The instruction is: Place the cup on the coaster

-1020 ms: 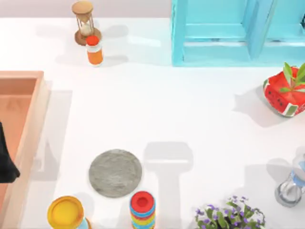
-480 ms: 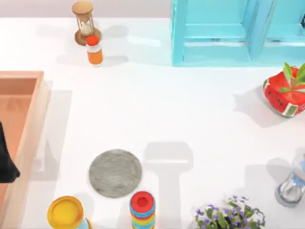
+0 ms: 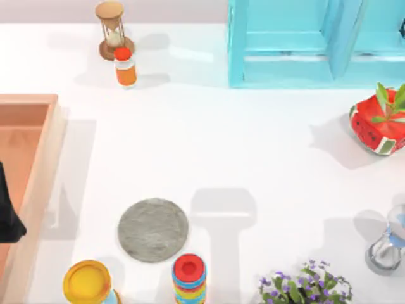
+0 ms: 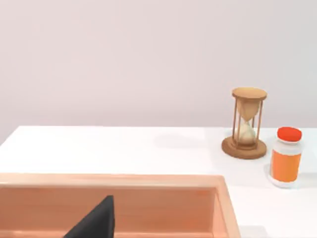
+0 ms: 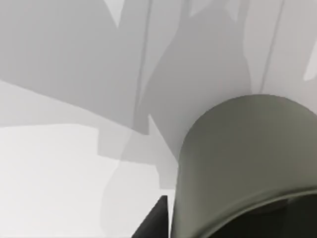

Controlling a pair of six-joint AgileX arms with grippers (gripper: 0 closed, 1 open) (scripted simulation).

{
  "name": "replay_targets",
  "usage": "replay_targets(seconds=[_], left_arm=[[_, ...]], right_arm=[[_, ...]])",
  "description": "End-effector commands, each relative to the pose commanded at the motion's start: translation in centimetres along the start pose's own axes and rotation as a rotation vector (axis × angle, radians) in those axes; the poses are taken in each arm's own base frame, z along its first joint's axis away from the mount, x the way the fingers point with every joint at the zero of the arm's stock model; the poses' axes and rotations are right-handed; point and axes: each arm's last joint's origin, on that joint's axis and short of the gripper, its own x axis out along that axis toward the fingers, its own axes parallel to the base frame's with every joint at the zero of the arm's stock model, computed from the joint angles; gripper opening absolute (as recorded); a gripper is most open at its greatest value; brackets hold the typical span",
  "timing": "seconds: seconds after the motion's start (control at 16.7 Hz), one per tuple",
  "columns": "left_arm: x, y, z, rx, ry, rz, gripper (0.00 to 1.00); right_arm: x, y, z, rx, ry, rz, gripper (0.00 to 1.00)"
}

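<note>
The coaster (image 3: 153, 229), a flat mottled grey disc, lies on the white table at the front left of the middle. The grey-olive cup (image 5: 247, 163) looms close in the right wrist view, hanging above the table with shadows beneath it. My right gripper (image 5: 237, 223) is shut on it, and one dark fingertip (image 5: 154, 220) lies against its wall. My left gripper (image 3: 7, 215) stays parked at the table's left edge over the wooden tray (image 3: 39, 104).
A yellow-topped container (image 3: 87, 282) and a stack of coloured rings (image 3: 189, 275) stand just in front of the coaster. Flowers (image 3: 307, 285), a glass timer (image 3: 386, 247), a watermelon planter (image 3: 380, 126), a blue shelf (image 3: 285, 44), an hourglass (image 3: 112, 31) and an orange bottle (image 3: 125, 66) ring the table.
</note>
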Motion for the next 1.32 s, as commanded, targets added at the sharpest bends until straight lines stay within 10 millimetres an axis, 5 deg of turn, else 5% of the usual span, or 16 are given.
replay_targets(seconds=[0.3,0.6,0.96,1.32], left_arm=[[0.0,0.0,0.0,0.000,0.000,0.000,1.00],[0.0,0.0,0.0,0.000,0.000,0.000,1.00],[0.0,0.0,0.0,0.000,0.000,0.000,1.00],[0.0,0.0,0.0,0.000,0.000,0.000,1.00]], right_arm=[[-4.0,-3.1,0.2,0.167,0.030,-0.096,0.00],[-9.1,-8.0,5.1,0.415,-0.019,-0.178,0.00],[-13.0,-11.8,17.4,0.785,-0.148,-0.160,0.00],[-12.5,-10.2,31.6,1.186,-0.185,-0.034,0.00]])
